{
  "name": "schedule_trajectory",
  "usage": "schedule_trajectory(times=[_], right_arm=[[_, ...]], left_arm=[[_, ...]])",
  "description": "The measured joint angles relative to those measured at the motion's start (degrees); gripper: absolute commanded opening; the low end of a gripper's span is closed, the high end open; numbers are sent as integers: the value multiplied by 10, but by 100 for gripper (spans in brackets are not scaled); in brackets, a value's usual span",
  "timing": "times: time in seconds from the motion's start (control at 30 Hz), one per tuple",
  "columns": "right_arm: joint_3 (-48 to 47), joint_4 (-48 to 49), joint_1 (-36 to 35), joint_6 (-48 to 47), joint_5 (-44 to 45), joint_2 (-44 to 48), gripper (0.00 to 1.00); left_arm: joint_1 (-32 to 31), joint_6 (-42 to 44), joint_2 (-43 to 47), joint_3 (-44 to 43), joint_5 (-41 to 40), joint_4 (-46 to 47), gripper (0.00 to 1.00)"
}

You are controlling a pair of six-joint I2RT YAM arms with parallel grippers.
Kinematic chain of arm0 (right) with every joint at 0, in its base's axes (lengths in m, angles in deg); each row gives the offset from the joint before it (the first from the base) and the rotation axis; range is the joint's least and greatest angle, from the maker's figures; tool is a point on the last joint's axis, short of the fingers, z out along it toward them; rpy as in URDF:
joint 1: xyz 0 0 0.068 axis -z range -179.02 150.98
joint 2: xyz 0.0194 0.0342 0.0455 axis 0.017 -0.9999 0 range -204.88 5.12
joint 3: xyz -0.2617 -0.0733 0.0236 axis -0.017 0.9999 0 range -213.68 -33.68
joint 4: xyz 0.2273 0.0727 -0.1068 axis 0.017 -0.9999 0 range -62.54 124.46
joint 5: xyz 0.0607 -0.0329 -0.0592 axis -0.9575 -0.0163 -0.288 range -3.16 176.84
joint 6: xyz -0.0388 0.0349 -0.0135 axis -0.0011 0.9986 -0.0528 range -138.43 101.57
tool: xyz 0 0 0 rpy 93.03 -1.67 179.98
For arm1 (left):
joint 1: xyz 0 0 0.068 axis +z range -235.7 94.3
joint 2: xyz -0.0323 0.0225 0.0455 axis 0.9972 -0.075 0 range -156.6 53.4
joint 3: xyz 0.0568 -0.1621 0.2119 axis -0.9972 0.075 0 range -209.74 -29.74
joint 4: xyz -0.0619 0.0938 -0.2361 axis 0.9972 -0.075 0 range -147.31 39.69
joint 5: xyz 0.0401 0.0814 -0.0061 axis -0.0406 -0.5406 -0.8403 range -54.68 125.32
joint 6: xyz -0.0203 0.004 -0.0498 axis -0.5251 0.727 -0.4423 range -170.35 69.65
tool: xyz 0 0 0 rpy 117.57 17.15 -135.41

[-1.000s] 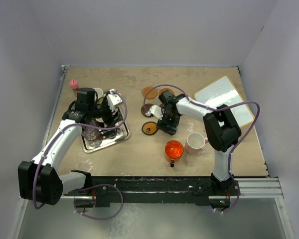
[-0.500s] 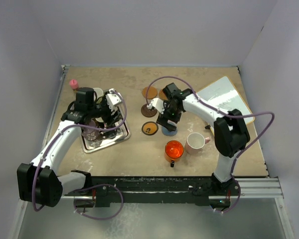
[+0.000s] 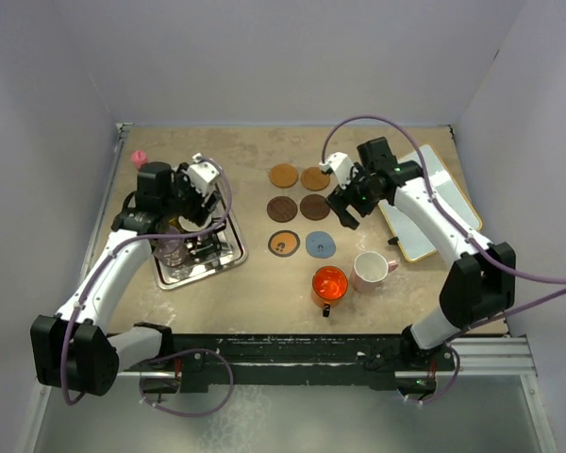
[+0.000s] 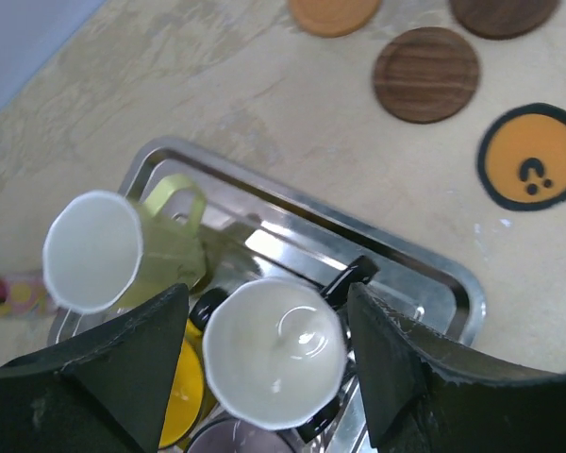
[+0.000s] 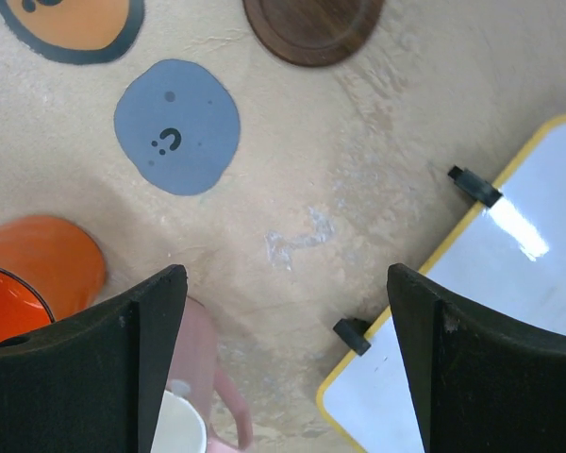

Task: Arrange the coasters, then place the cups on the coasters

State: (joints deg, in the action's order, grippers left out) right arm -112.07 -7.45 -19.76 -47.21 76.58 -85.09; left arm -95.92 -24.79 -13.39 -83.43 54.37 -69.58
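Six coasters are laid out on the counter in two cols of three. Far row: orange coaster & light brown coaster. Mid row: dark brown coaster & second brown coaster. Near row: black-and-orange coaster & grey-blue coaster. No cup is set on any of them yet.

The red-orange cup & pink cup are stood side by side on the bare counter, just nearer than the grey-blue coaster.

The other four cups are kept in the silver tray at the L side: cream-green cup, black cup w/ white inside, yellow cup partly covered by the black one, & purplish glass cup.

The L claw is held over the tray, w/ one finger to each side of the black cup's rim at mid width. The jaws are seen well above the rim; it is not gripped.

The R claw is spread wide w/ nothing btw its fingers. It is hung above bare counter, btw the coaster grid & the yellow-framed whiteboard.

A pink-capped bottle is stood at the far L corner, beyond the tray.
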Motion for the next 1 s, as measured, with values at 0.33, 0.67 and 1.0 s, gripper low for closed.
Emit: schedule_trajectory(times=[0.33,0.67,1.0], right_arm=[[44,1,20,72,0,88,87],[132,-54,32,48,17,175,82],[199,-110,47,9,17,226,68]], left_arm=[[107,-80,-25,-49,-56,-4,65],[110,-85,-35,-50,-26,-27,65],[110,-85,-35,-49,-3,-26,65]])
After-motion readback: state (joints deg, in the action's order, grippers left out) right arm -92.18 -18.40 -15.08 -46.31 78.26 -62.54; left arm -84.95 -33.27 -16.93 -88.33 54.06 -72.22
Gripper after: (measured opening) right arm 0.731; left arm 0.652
